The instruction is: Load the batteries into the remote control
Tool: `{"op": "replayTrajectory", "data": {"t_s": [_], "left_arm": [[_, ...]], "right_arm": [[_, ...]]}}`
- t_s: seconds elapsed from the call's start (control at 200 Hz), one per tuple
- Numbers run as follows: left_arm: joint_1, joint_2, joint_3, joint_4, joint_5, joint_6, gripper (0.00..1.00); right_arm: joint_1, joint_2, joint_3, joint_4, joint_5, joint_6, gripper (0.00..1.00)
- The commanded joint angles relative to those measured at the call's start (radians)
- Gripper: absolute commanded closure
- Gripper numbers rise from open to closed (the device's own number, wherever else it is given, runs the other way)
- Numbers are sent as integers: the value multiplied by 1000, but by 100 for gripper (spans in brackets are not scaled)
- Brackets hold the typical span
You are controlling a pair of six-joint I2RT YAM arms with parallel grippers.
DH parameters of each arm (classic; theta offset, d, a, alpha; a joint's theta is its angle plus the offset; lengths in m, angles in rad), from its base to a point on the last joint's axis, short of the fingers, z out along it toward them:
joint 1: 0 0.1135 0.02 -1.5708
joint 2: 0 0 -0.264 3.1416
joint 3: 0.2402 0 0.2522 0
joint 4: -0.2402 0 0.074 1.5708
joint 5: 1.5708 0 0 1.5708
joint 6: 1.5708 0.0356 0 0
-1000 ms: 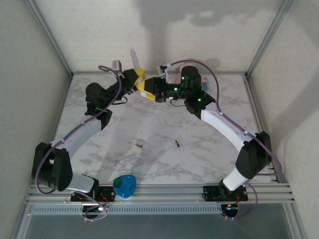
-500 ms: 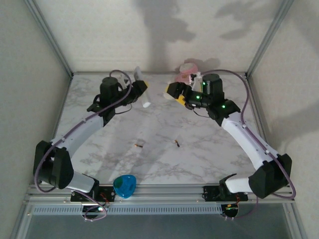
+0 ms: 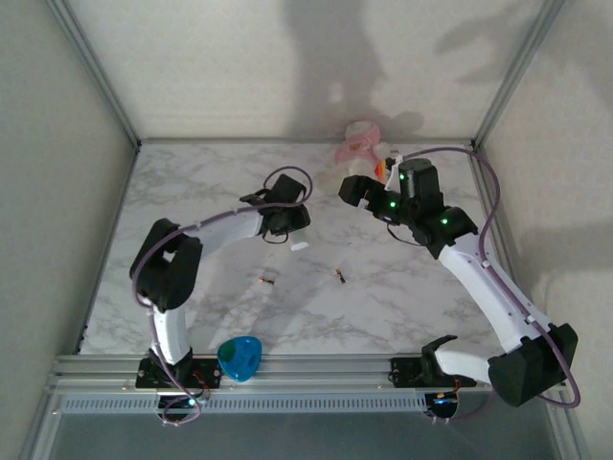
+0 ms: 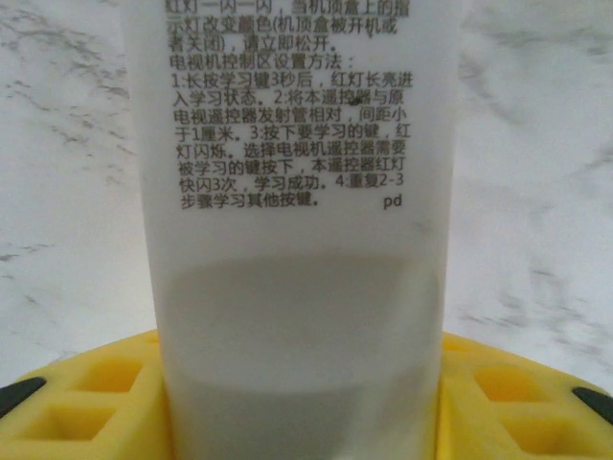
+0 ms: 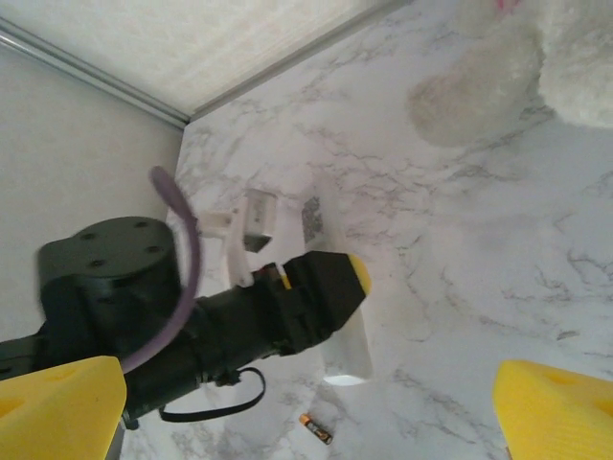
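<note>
Remote control (image 4: pixel 297 240): white back, small black Chinese print.

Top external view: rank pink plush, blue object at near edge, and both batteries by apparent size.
Pink plush and blue object: about alike, blue nearer the camera, so unranked.
Then left battery and right battery, alike.

A white desk (image 3: pixel 192 182) with grey marble veining is sitting inside a boxed enclosure. A pale, lightly textured back wall (image 3: pixel 172 67) is rising behind it, and matching side walls (image 3: pixel 48 192) are closing it in on the left and right. Slanting aluminium posts (image 3: pixel 94 72) are marking the rear corners (one on each side). Soft grey shadows (image 3: pixel 326 48) are falling across the back wall under even, diffuse light. A ribbed metal rail (image 3: pixel 326 369) is running along the near edge.
</note>
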Motion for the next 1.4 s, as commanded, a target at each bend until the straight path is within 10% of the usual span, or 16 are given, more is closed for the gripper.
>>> {"op": "replayTrajectory", "data": {"t_s": [0.0, 0.386, 0.761, 1.392], "left_arm": [[-24, 82, 99, -147, -148, 20, 56], [-40, 230, 143, -190, -154, -38, 54], [-28, 229, 129, -160, -92, -59, 31], [315, -355, -214, -22, 9, -47, 5]], "right_arm": [[-2, -18, -23, -16, 26, -45, 1], [-3, -24, -66, -8, 14, -77, 1], [14, 40, -86, -40, -4, -114, 1], [327, 672, 235, -187, 221, -205, 1]]}}
